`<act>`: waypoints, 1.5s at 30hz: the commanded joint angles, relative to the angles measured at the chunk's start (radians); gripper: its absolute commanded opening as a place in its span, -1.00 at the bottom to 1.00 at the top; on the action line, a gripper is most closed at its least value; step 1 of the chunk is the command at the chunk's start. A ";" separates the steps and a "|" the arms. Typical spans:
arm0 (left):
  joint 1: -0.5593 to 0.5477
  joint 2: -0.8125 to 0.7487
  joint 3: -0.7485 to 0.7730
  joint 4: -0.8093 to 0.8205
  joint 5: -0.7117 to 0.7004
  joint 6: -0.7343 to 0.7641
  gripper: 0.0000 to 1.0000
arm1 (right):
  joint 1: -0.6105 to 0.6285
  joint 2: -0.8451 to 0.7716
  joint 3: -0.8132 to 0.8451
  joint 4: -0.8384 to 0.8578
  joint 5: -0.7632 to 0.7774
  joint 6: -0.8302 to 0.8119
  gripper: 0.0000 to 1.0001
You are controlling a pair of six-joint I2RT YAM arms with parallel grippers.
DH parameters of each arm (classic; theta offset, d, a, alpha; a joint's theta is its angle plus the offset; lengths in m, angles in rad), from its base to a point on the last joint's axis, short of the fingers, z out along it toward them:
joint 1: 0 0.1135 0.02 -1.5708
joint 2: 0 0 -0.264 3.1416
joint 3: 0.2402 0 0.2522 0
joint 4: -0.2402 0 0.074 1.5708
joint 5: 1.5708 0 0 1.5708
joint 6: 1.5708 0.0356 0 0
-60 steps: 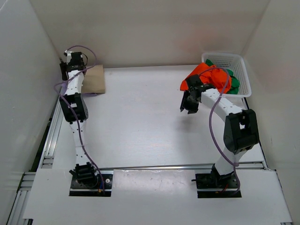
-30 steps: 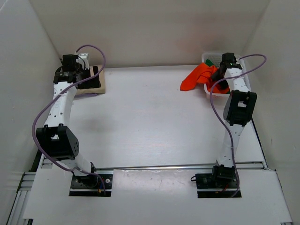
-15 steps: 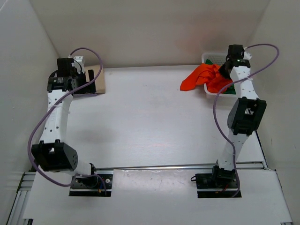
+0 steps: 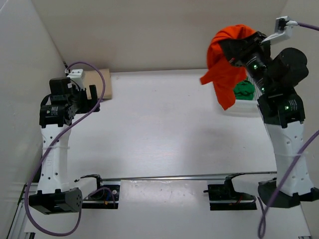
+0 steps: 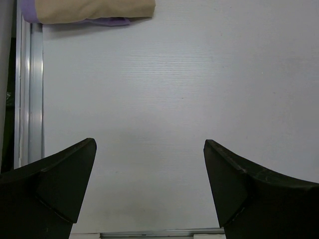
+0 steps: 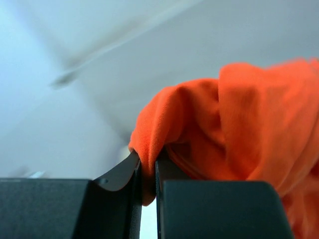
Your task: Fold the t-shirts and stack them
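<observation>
The right gripper is clenched on a fold of the orange-red t-shirt, which hangs bunched below its jaws, high over the table. One pinch leaves the cloth crumpled, so it likely wants carrying down and leftward to bare table, hem touching first, then dragging flat. Beneath the gripper the green t-shirt lies in the white basket; the trailing hem could catch its rim. The left gripper hovers released, jaws wide, holding nothing. Just beyond its fingertips the folded beige t-shirt rests on the lavender t-shirt, well clear of the swing
</observation>
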 commanded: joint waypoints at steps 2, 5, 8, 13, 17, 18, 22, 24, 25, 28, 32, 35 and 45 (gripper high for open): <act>0.001 -0.042 -0.031 -0.047 0.048 -0.001 1.00 | 0.255 0.007 -0.011 0.163 -0.088 0.014 -1.00; 0.001 -0.042 -0.040 -0.047 0.048 -0.001 1.00 | 0.381 0.039 -0.055 0.117 0.122 0.030 -1.00; 0.001 -0.015 -0.027 -0.057 0.009 -0.001 1.00 | 0.407 0.108 -0.094 0.026 0.242 0.113 -1.00; -0.027 0.026 -0.028 -0.095 -0.002 -0.001 1.00 | 0.352 0.267 -0.184 -0.205 0.288 0.158 0.46; -0.084 0.027 -0.147 -0.095 -0.047 -0.001 1.00 | 0.310 0.438 -0.142 -0.451 0.260 0.074 0.63; -0.096 0.027 -0.178 -0.077 -0.060 -0.001 1.00 | 0.333 0.450 -0.167 -0.451 0.260 0.049 0.63; -0.168 0.017 -0.379 0.021 -0.236 -0.001 1.00 | 0.410 0.421 -0.333 -0.321 0.216 -0.012 0.63; -0.206 0.017 -0.491 0.081 -0.335 -0.001 1.00 | 0.445 0.421 -0.381 -0.275 0.191 -0.002 0.63; -0.207 0.026 -0.517 0.106 -0.376 -0.001 1.00 | 0.455 0.435 -0.396 -0.250 0.181 -0.002 0.63; -0.219 0.072 -0.577 0.167 -0.426 -0.001 1.00 | 0.468 0.517 -0.396 -0.250 0.170 0.033 0.63; -0.219 0.155 -0.640 0.294 -0.499 -0.001 1.00 | 0.430 0.625 -0.385 -0.250 0.147 0.127 0.63; -0.219 0.197 -0.651 0.393 -0.544 -0.001 1.00 | 0.404 0.646 -0.418 -0.250 0.136 0.172 0.63; -0.282 0.344 -0.671 0.500 -0.361 -0.001 0.74 | 0.349 0.754 -0.489 -0.138 0.046 0.193 -0.01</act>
